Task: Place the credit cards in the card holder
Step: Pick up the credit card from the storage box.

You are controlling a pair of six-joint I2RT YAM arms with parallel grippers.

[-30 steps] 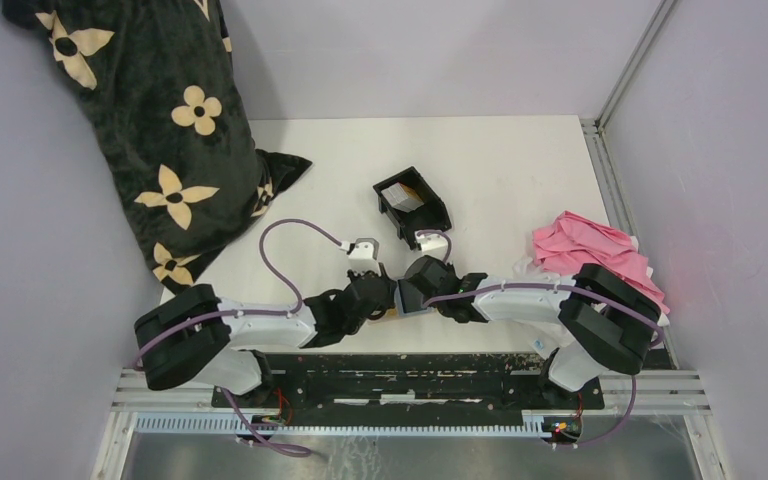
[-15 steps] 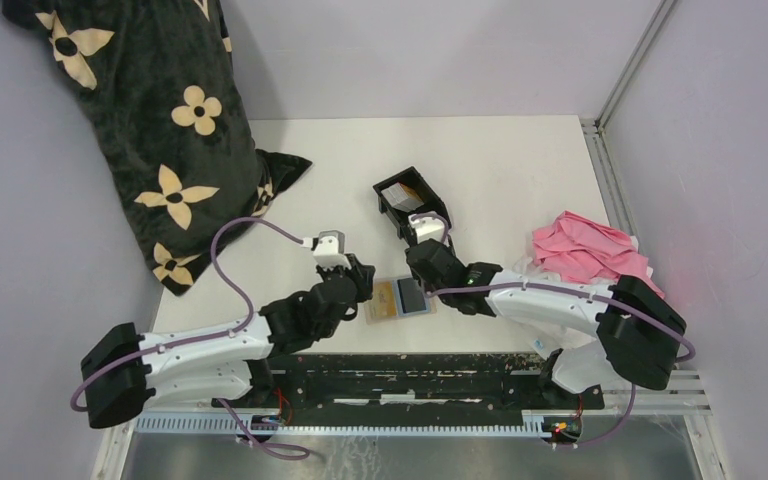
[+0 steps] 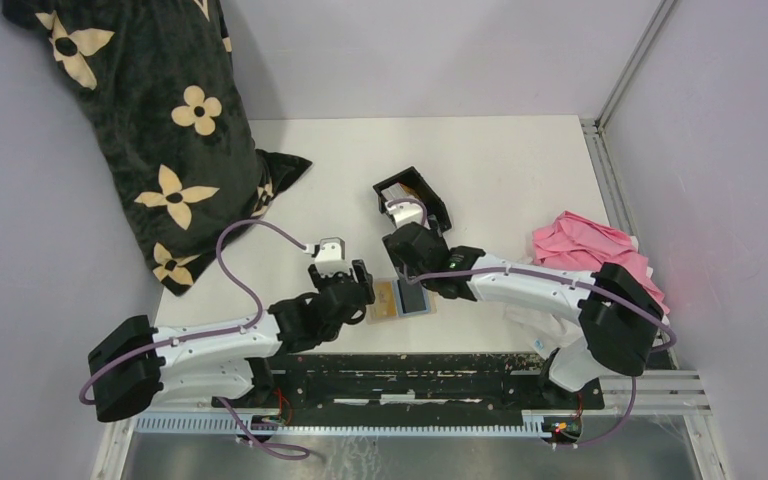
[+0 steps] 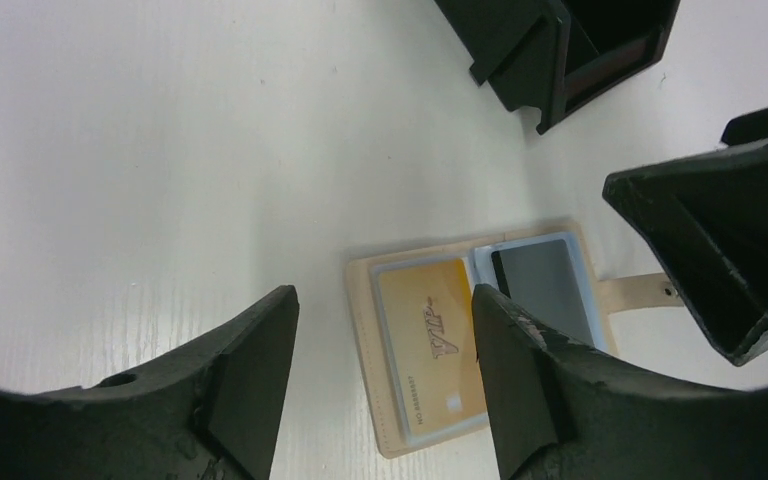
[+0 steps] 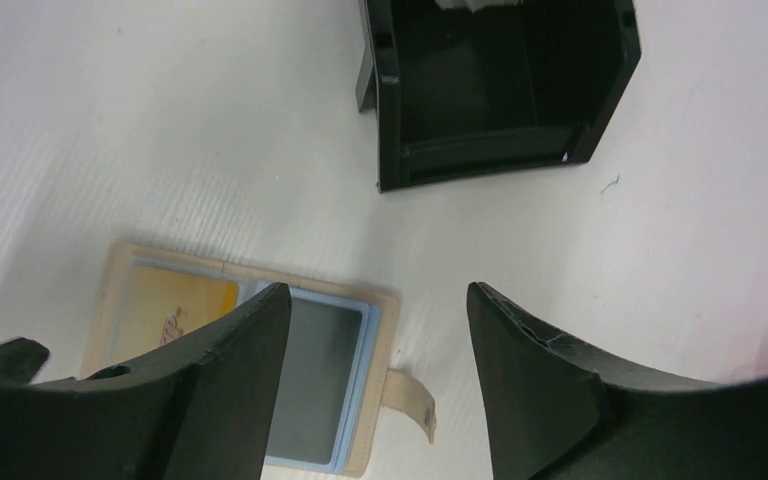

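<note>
The tan card holder point(image 3: 388, 314) lies open and flat on the white table near its front edge. A golden-yellow credit card point(image 4: 435, 345) sits in its left half. A blue-edged grey card point(image 4: 545, 285) sits in the right half, and the snap tab point(image 5: 410, 400) sticks out to the right. My left gripper point(image 4: 382, 300) hovers open to the left of the holder, with nothing between its fingers. Open and empty as well, my right gripper point(image 5: 377, 292) hangs above the holder's right edge, between the holder point(image 5: 375, 375) and the black tray point(image 5: 500, 90).
The black two-compartment tray point(image 3: 430, 197) stands just behind the right gripper point(image 3: 405, 255). A pink cloth point(image 3: 590, 250) lies at the right edge. A black flowered pillow point(image 3: 150, 130) fills the back left corner. The left gripper point(image 3: 360, 290) is left of the holder.
Both grippers have opened and drawn back from the card holder, which now lies uncovered. The left arm swung left and the right gripper moved back toward the tray.
</note>
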